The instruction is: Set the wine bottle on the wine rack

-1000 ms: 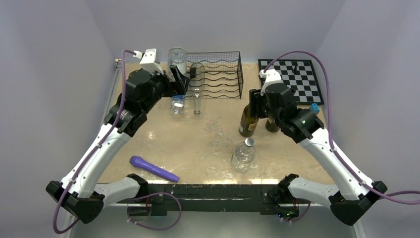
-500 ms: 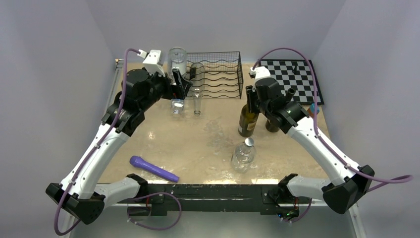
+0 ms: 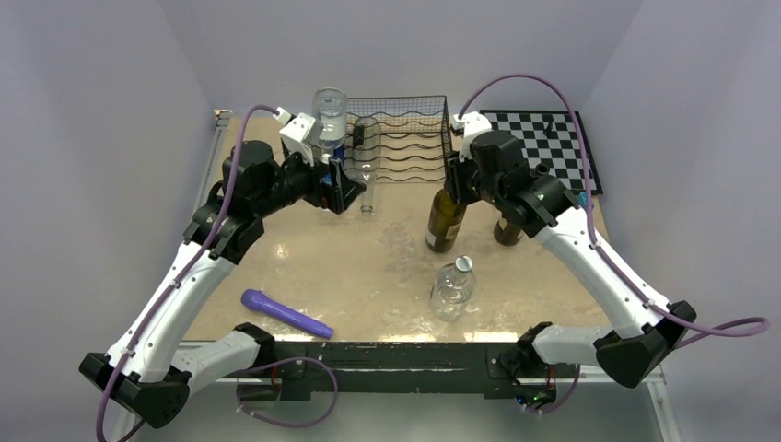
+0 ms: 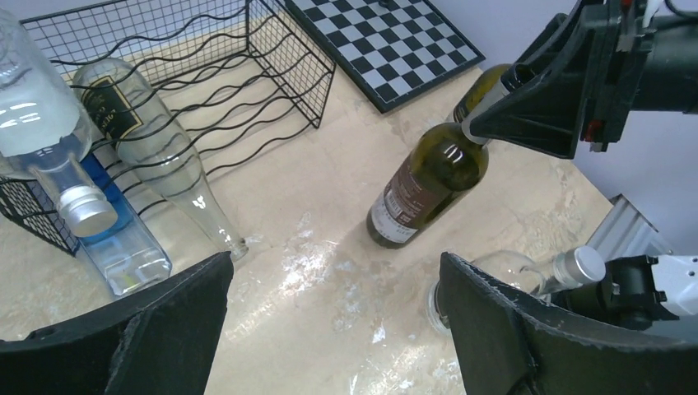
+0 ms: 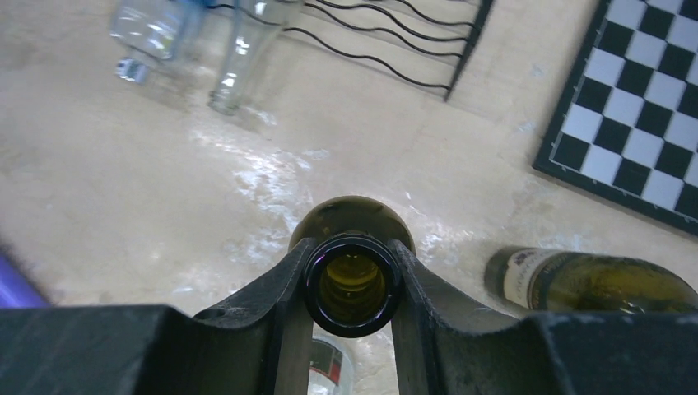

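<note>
Top external view: the right claw (image 3: 453, 184) grips the green wine bottle (image 3: 445, 223) by its neck, just in front of the wine rack (image 3: 405, 138).
The neck is the thin part, so it is easy for a claw to squeeze. The bottle leans over the desk (image 3: 368, 267), not yet in the rack. The left claw (image 3: 339, 189) is wide open and holds nothing, waiting by the rack's left end. Left wrist view: both fingers (image 4: 165, 329) stand far apart, looking at the leaning wine bottle (image 4: 420, 185). I cannot tell if its bottom touches the desk. A clear bottle (image 4: 156, 140) already lies in the rack's (image 4: 272, 58) wavy wires, which stop bottles from rolling. Right wrist view: the claw (image 5: 352, 257) hugs both sides of the bottle's open mouth (image 5: 352, 284), so I think carrying it to the rack comes next.
</note>
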### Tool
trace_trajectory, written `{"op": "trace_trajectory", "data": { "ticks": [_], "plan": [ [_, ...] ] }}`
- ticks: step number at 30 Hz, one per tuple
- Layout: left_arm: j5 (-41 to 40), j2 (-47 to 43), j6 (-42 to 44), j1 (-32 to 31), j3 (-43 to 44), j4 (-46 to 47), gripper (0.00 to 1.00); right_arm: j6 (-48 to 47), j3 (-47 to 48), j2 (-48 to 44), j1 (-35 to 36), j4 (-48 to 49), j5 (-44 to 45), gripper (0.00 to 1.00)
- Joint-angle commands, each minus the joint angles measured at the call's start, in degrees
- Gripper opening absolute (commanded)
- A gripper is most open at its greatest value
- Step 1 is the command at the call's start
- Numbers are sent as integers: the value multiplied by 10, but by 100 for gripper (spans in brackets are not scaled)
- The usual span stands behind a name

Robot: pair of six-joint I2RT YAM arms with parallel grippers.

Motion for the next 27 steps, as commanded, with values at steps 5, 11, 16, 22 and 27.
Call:
{"op": "trace_trajectory", "data": {
  "ticks": [5, 11, 16, 22, 27],
  "plan": [
    [24, -27, 36, 4, -2, -9, 99, -42, 64, -5, 97, 77, -66, 0],
    [1, -53, 51, 4, -4, -42, 99, -65, 59, 25, 154, 94, -82, 0],
    [-12, -79, 55, 4, -13, -63, 99, -86, 53, 42, 188, 111, -89, 0],
    [-22, -101, 56, 4, -16, -80, 99, -126, 3, 28, 208, 161, -104, 17],
    [-5, -102, 56, 4, -18, -84, 99, -127, -39, 5, 208, 194, -107, 40]
  ]
}}
